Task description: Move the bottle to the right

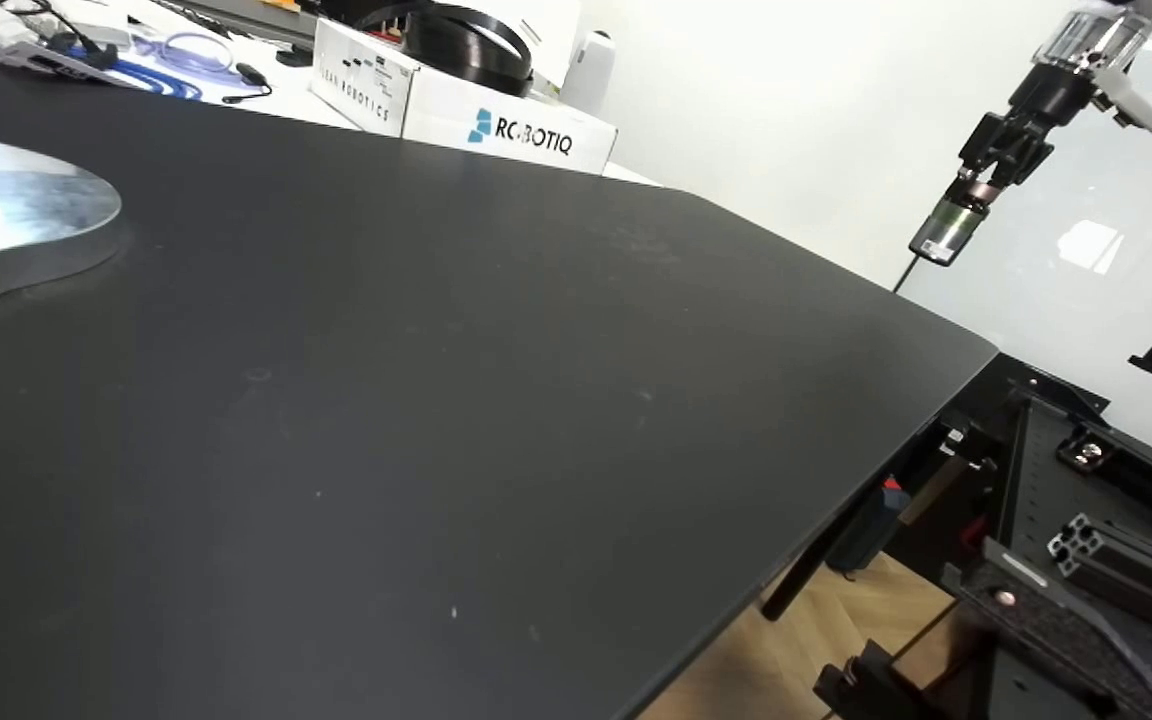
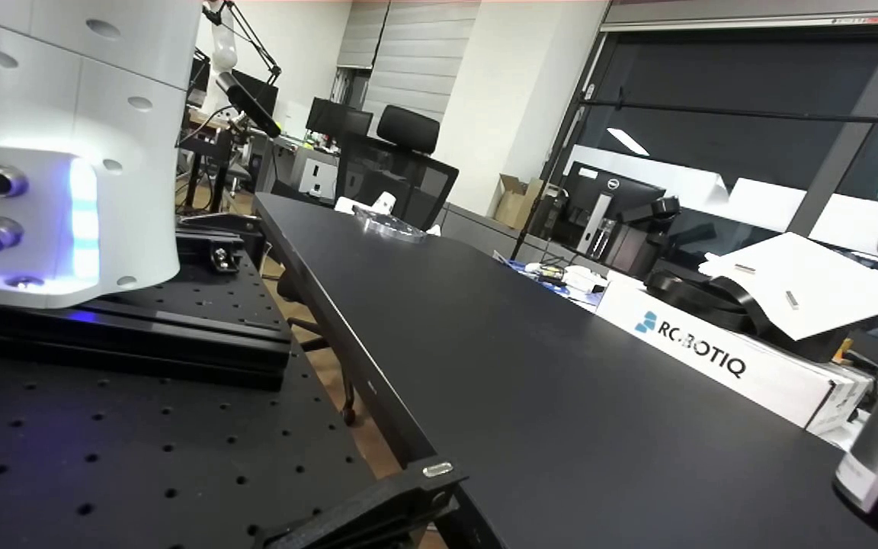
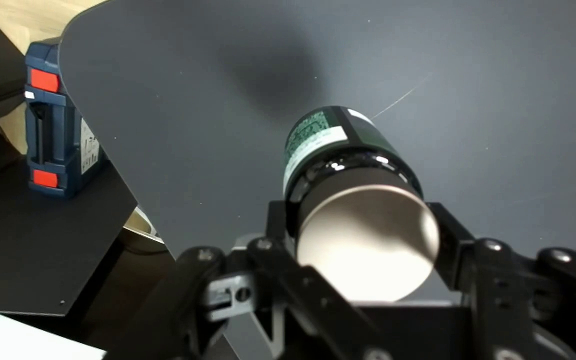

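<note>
The fingers (image 3: 450, 245) pinch the bottle (image 1: 952, 222) by its cap (image 3: 368, 245), one either side, likely so the body (image 1: 944, 234) hangs free for setting down; it is aloft over the desk (image 1: 496, 400), near one end, presumably held high so it can travel right without scraping; lowering and release seem yet to come.
</note>
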Available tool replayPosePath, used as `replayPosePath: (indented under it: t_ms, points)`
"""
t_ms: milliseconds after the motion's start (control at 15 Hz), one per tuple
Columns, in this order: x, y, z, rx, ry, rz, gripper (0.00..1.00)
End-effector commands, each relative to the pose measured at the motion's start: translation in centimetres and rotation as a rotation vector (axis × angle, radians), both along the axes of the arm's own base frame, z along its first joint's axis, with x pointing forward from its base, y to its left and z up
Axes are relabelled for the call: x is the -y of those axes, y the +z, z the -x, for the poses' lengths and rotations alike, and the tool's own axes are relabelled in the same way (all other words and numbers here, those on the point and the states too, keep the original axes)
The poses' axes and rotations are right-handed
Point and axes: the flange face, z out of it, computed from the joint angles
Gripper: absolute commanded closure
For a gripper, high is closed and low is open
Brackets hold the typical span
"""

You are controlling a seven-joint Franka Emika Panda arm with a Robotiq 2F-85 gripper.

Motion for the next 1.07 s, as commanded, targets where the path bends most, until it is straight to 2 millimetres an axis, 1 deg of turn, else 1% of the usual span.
replayPosePath:
  t_ms: [0, 200, 400, 600, 867, 933, 1000]
  points:
    - [3.2, -1.8, -0.2, 0.023, -0.052, 0.011, 0.57]
    - [4.5, -4.3, -0.3, 0.016, -0.076, 0.016, 0.57]
    - [4.9, -6.5, -0.9, 0.0, -0.082, 0.017, 0.57]
    - [5.3, -7.9, -1.4, -0.006, -0.084, 0.023, 0.57]
    - [5.8, -9.2, -2.0, -0.017, -0.084, 0.02, 0.57]
    - [5.8, -9.3, -2.0, -0.03, -0.087, 0.012, 0.15]
    - [5.8, -9.1, -2.0, -0.03, -0.081, 0.015, 0.07]
